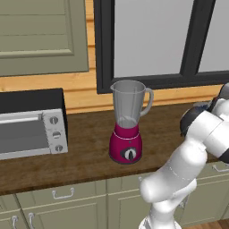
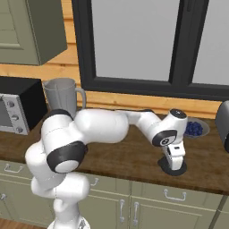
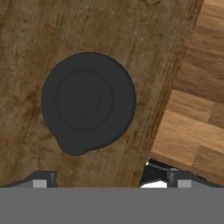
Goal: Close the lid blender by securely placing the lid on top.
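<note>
pincer points straight down, fingers spread apart and holding nothing, with the lid flat on the wood counter right beneath it, near the counter's front edge. just behind the pincer sits a bowl of blueberries. well off to its left stands the blender, jar top uncovered, then the toaster oven farther left.

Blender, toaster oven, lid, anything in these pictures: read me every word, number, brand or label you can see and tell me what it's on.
No readable text anywhere.
Blender: round silver-white dial on the magenta base carries a black pointer, no letters or numbers.
Toaster oven: three knobs with dark pointer marks; no legible labels beside them.
Lid: plain dark surface with raised rings, no lettering.
Wooden counter, cabinets and window: no signs or labels.
</note>
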You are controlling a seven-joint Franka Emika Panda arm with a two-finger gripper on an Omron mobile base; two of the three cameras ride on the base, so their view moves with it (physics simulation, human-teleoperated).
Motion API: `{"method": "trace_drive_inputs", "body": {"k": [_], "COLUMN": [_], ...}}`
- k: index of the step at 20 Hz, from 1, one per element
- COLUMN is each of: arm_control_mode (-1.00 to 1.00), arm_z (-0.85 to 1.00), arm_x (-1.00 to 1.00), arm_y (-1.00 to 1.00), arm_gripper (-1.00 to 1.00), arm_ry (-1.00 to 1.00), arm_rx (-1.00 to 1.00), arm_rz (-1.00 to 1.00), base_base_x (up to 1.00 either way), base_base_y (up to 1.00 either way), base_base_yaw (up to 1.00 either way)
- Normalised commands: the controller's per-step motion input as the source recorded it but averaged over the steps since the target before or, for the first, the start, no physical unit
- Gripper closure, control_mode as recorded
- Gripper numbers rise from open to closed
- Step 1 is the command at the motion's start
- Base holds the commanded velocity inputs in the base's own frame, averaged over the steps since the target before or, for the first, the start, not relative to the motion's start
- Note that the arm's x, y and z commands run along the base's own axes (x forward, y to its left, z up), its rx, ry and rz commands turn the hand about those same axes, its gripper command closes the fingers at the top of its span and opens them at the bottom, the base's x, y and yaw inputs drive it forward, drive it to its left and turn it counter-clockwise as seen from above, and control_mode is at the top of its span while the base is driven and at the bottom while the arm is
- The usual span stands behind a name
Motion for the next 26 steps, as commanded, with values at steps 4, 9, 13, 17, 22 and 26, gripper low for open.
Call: {"method": "trace_drive_inputs", "body": {"k": [4, 9, 13, 17, 22, 26], "arm_control_mode": [-1.00, -1.00, -1.00, -1.00, -1.00, -1.00], "arm_z": [-0.11, -0.33, -0.12, -0.20, -0.28, -0.12], "arm_x": [0.23, 0.10, 0.00, 0.04, 0.13, 0.21], "arm_y": [-0.25, -0.02, -0.08, -0.04, 0.00, 0.00], "arm_gripper": [-1.00, -1.00, -1.00, -1.00, -1.00, -1.00], "arm_ry": [0.00, 0.00, 0.00, 0.01, 0.02, 0.00], "arm_rx": [0.02, 0.00, 0.01, 0.00, -0.01, 0.00], "arm_rz": [-0.03, -0.01, 0.00, 0.00, 0.00, 0.00], "base_base_x": [0.00, 0.00, 0.00, 0.00, 0.00, 0.00], "base_base_y": [0.00, 0.00, 0.00, 0.00, 0.00, 0.00], "base_base_yaw": [0.00, 0.00, 0.00, 0.00, 0.00, 0.00]}}
